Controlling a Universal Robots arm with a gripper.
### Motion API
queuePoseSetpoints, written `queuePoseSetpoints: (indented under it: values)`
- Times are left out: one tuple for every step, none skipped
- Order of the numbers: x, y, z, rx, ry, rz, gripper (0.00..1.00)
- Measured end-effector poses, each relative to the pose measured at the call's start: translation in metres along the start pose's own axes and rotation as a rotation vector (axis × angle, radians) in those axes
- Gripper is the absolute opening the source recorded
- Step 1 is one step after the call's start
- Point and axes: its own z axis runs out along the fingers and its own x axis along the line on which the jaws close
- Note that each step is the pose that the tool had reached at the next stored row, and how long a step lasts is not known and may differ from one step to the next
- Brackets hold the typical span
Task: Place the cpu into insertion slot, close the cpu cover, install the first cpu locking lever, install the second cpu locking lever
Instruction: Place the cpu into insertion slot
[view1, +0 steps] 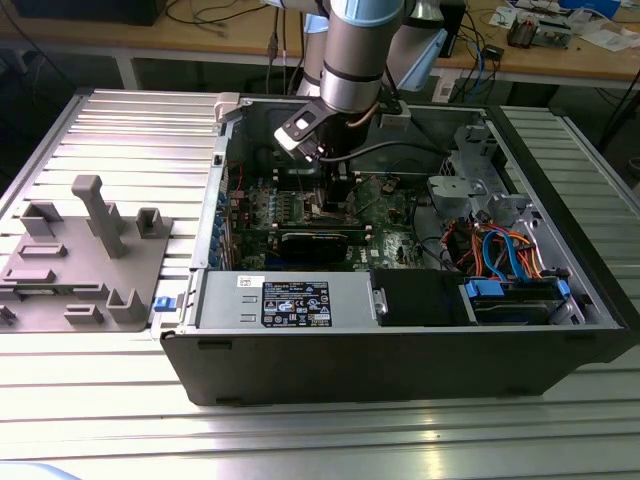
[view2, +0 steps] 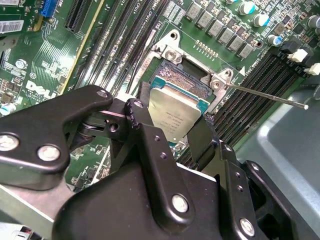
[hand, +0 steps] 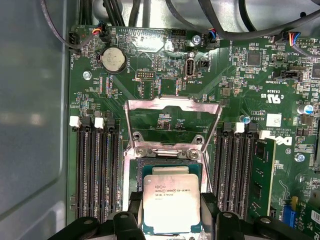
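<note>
The open computer case (view1: 400, 340) holds the green motherboard (hand: 250, 100) bearing the insertion slot (view2: 181, 82). The gripper (hand: 171, 209) hangs right over that slot. The cpu cover (hand: 145, 104) stands swung up off the slot. The cpu (hand: 171, 195), just above the slot, is pinched between the gripper's fingers (hand: 134, 205). A thin locking lever (view2: 265, 95) juts out beside the slot.

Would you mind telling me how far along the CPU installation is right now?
Nothing is finished yet. The tool grips the cpu over the insertion slot. The cpu cover stands open, and a locking lever sticks out unlatched.
</note>
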Motion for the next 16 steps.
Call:
queuePoseSetpoints:
  values:
    - [0.0, 0.0, 0.0001, 0.0, 0.0, 0.0, 0.54]
    - [0.0, -0.0001, 0.0003, 0.0, 0.0001, 0.0, 0.54]
    - [0.0, -0.0001, 0.0004, 0.0, 0.0001, 0.0, 0.54]
    - [0.0, -0.0002, 0.0005, 0.0, 0.0001, 0.0, 0.54]
    - [0.0, -0.0002, 0.0008, -0.0001, 0.0001, 0.0, 0.54]
    - [0.0, -0.0003, 0.0011, -0.0001, 0.0001, 0.0, 0.54]
    - [0.0001, -0.0004, 0.0014, -0.0001, 0.0002, 0.0, 0.54]
    - [0.0002, -0.0009, 0.0016, 0.0, 0.0001, 0.002, 0.54]
    - [0.0003, -0.0013, 0.002, 0.0, 0.0002, 0.007, 0.54]
    - [0.0003, -0.0013, 0.0023, 0.0, -0.0001, 0.012, 0.54]
    - [0.0003, -0.0013, 0.0026, 0.0001, -0.0004, 0.019, 0.54]
    - [0.0003, -0.0013, 0.0029, 0.0002, -0.0005, 0.029, 0.54]
    - [0.0003, -0.0013, 0.0031, 0.0003, -0.0004, 0.038, 0.54]
    - [0.0003, -0.0013, 0.0036, 0.0004, 0.0005, 0.053, 0.54]
    - [0.0003, -0.0014, 0.0043, 0.0004, 0.0013, 0.066, 0.54]
    - [0.0004, -0.0016, 0.005, 0.0004, 0.0015, 0.068, 0.54]
